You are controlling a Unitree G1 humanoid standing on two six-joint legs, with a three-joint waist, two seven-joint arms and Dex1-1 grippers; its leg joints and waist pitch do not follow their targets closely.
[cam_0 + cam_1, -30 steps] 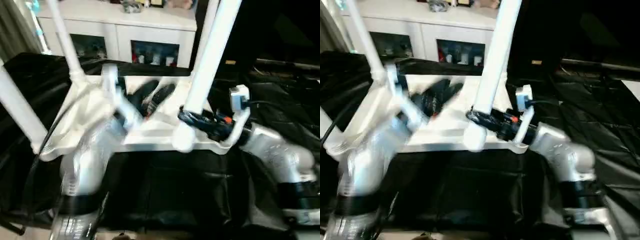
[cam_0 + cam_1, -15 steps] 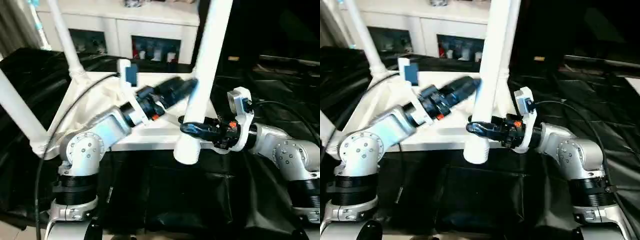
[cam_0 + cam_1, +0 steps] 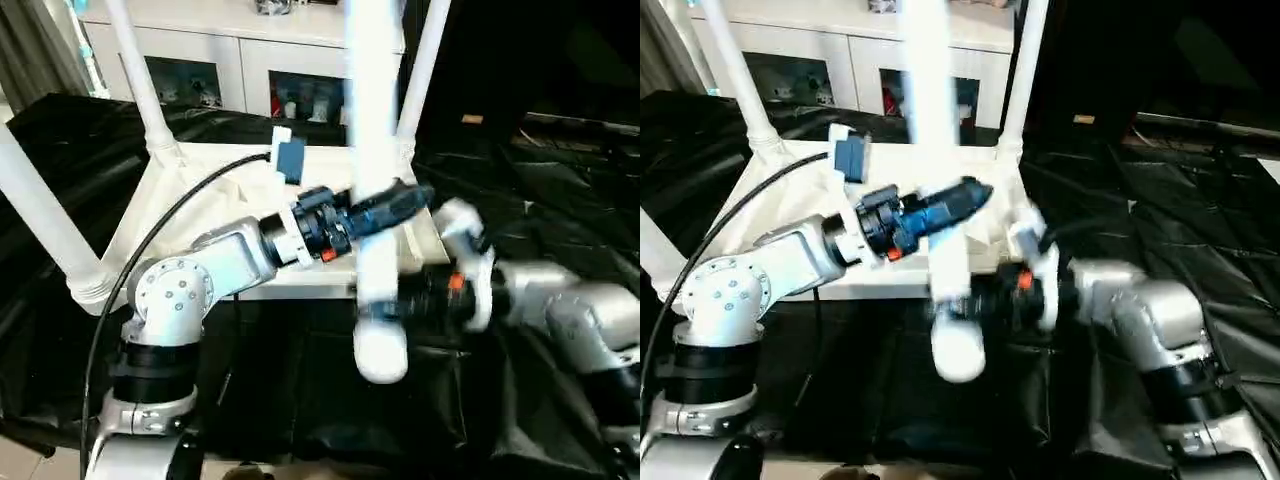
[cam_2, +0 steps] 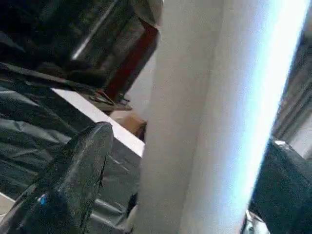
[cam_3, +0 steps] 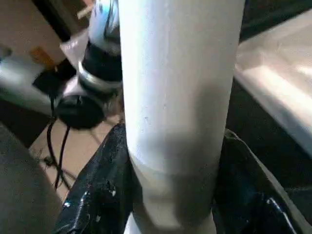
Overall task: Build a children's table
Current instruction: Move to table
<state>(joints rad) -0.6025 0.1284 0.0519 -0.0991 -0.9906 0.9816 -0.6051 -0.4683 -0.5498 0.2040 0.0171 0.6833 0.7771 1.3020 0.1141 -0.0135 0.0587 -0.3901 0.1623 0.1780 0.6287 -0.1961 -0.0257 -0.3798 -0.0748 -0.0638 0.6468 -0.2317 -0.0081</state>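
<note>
The tabletop (image 3: 215,205) lies upside down on the black-covered counter (image 3: 560,190), with three legs (image 3: 140,85) standing up from its corner sockets. The right gripper (image 3: 975,300) has its fingers clamped around the thick end of the fourth leg (image 3: 372,200), held upright just in front of the tabletop's near edge. The left gripper (image 3: 400,205) has its fingers (image 4: 73,185) spread wide on either side of that leg, without gripping it.
</note>
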